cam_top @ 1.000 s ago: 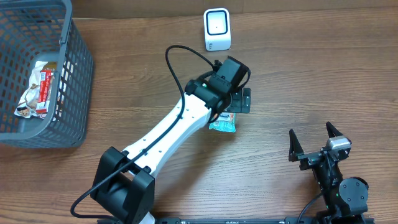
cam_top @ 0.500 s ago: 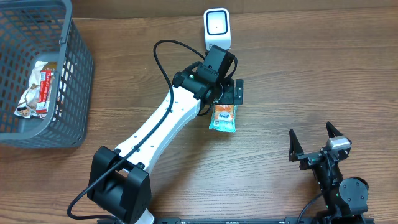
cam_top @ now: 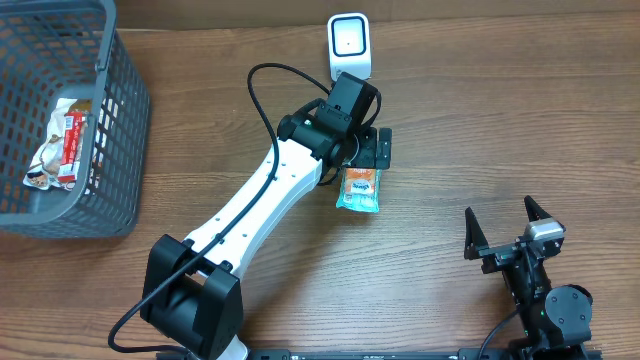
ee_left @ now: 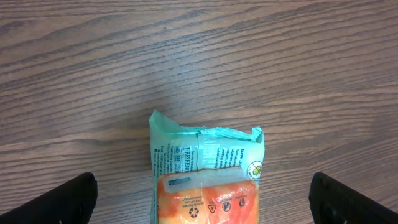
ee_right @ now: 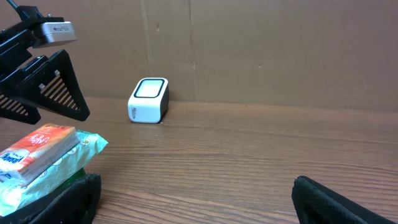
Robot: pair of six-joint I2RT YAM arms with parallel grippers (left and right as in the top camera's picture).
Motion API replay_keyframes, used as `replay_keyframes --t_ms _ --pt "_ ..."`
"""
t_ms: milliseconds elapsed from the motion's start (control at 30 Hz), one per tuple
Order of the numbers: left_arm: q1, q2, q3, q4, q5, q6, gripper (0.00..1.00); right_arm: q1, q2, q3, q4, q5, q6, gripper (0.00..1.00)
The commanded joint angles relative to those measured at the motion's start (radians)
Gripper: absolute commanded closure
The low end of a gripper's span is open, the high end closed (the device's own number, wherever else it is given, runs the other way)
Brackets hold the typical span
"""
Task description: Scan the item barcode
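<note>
uncovered since a second ago, the teal-and-orange plastic packet (cam_top: 359, 188) is lying flat on the brown wooden table (cam_top: 500, 100); our left gripper (cam_top: 372, 150), shifted toward the white boxy scanner (cam_top: 349, 47), is hovering wide open, empty. our right gripper (cam_top: 503, 225) is gaping empty too.

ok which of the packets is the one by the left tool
The orange and teal packet, lying flat on the bare wood between the fingers of the open left tool. The red and white packet sits inside the grey basket, far off.
</note>
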Motion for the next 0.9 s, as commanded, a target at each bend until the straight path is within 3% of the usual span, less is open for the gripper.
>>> replay_keyframes --t_ms 0,433,667,867 --pt "0.002 -0.027 0.026 -0.002 0.008 0.019 0.00 -0.003 -0.008 -0.010 0.006 0.005 -0.001 0.00" --pt "0.002 -0.027 0.026 0.013 0.003 0.019 0.00 -0.003 -0.008 -0.010 0.006 0.005 -0.001 0.00" --pt "0.002 -0.027 0.026 0.027 0.000 0.019 0.27 -0.003 -0.008 -0.010 0.006 0.005 -0.001 0.00" --pt "0.002 -0.027 0.026 -0.008 -0.001 0.044 0.38 -0.003 -0.008 -0.010 0.006 0.005 -0.001 0.00"
